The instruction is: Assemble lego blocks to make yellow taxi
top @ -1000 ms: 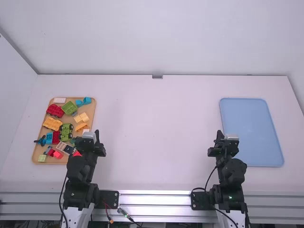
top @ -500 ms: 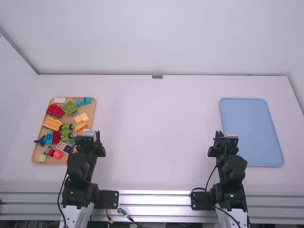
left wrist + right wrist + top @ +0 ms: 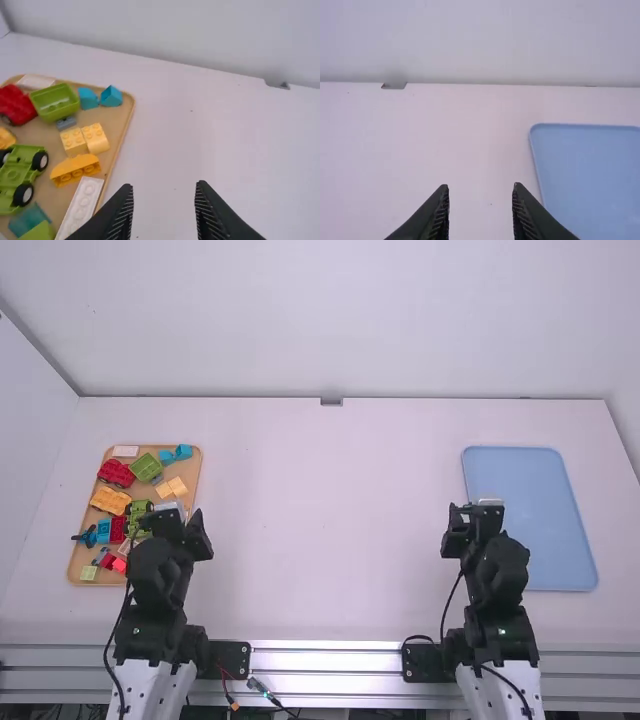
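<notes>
At the left end of the bench, one wooden tray carries loose blocks. Four are yellow: two small studded blocks side by side, one curved block just beside them, and one larger orange-yellow block. Two blue wedges and one green wheeled base share the tray. The left gripper and right gripper both hold their fingers apart. One blue tray lies at the right end.

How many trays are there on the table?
2. The tan tray lies on the left, under the colourful blocks; the blue tray lies on the right.
</notes>
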Motion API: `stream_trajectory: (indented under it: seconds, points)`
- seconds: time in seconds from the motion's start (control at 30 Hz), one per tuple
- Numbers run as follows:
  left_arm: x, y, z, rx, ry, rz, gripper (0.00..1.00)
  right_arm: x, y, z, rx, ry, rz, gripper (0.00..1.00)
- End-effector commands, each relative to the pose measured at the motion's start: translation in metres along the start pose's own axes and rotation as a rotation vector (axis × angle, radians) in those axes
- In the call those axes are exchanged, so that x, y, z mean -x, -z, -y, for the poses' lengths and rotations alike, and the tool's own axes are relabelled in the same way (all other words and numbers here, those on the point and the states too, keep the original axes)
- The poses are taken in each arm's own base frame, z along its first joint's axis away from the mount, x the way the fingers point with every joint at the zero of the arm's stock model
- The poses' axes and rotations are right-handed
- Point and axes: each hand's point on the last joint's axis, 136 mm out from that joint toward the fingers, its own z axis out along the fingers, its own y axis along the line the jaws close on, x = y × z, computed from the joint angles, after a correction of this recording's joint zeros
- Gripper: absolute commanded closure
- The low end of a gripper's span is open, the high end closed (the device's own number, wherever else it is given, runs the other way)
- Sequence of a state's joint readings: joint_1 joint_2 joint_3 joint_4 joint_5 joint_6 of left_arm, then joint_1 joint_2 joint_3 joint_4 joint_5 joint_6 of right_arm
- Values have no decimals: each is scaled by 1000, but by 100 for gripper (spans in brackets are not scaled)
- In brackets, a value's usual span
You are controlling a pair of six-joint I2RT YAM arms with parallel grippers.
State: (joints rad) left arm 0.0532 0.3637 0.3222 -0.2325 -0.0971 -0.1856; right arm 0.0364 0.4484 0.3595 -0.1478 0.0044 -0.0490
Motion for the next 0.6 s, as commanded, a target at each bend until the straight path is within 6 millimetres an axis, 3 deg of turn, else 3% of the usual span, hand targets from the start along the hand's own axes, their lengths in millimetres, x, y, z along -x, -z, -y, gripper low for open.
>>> stream_trajectory:
  seconds: [0.0,0.23,0.43,0.5,0.57]
  points:
    - [21,2,-10,60,78,3,61,22,1,-2,7,20,7,61]
    - [42,-4,-28,169,172,-139,48,40,-12,-8,34,50,-69,48]
    - [65,-19,-58,323,290,-296,36,56,-30,-9,42,75,-145,36]
    - [84,-46,-93,495,382,-377,23,68,-52,-5,36,90,-224,23]
    - [84,-46,-93,495,382,-377,23,68,-52,-5,36,90,-224,23]
